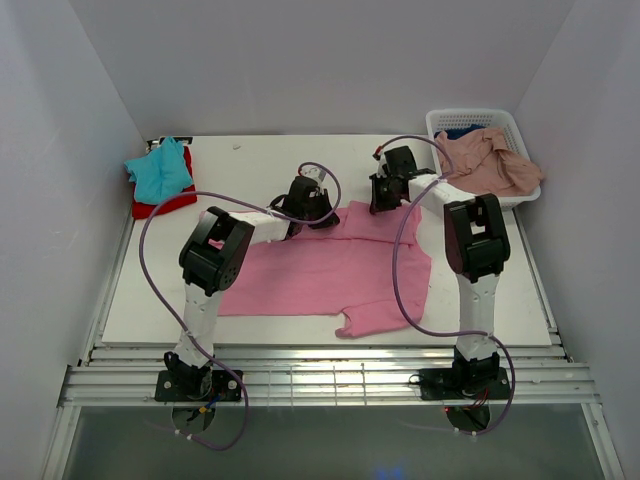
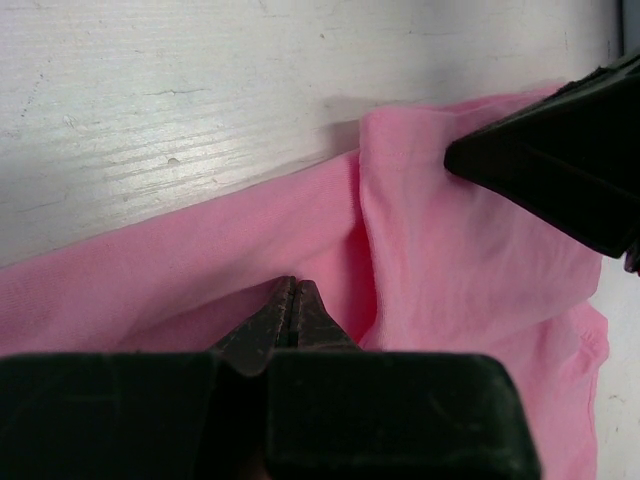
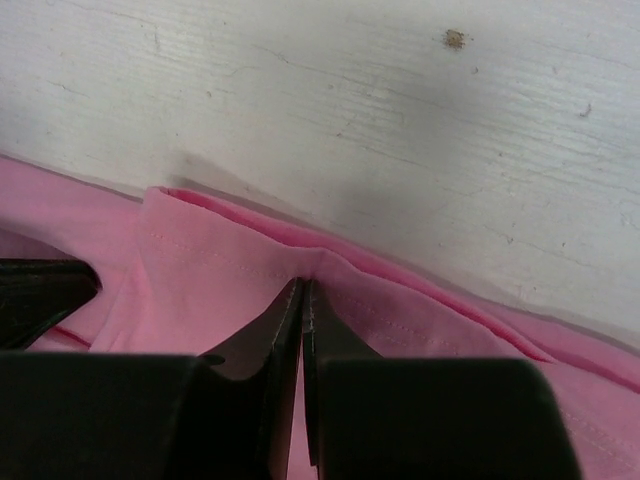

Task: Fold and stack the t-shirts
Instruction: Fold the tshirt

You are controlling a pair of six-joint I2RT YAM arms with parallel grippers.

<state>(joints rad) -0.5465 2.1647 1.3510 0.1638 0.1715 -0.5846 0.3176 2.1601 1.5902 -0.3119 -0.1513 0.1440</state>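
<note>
Up in the top-right corner of the overhead view there's a white basket (image 1: 505, 122) with a salmon shirt (image 1: 490, 165) slumped over its front rim and some dark blue cloth (image 1: 462, 132) inside. Over at top left, a teal shirt (image 1: 160, 170) lies on a red shirt (image 1: 170, 206). That pile is well apart from the arms.

The pink shirt (image 1: 330, 275) is spread out mid-frame on the table (image 1: 250, 150), one sleeve poking toward the bottom edge. Both arms reach to its upper edge, near each other.

The left end effector (image 1: 320, 220) is fully closed. In its wrist view the tips pinch a ridge of pink cloth, with a fold running up just to the right of them.

The right end effector (image 1: 380, 207) is clamped tight too, nipping the hem, and the cloth puckers up at its tips with bare table beyond. Each wrist cam catches the other end effector just beside, down on the same stretch of shirt.
</note>
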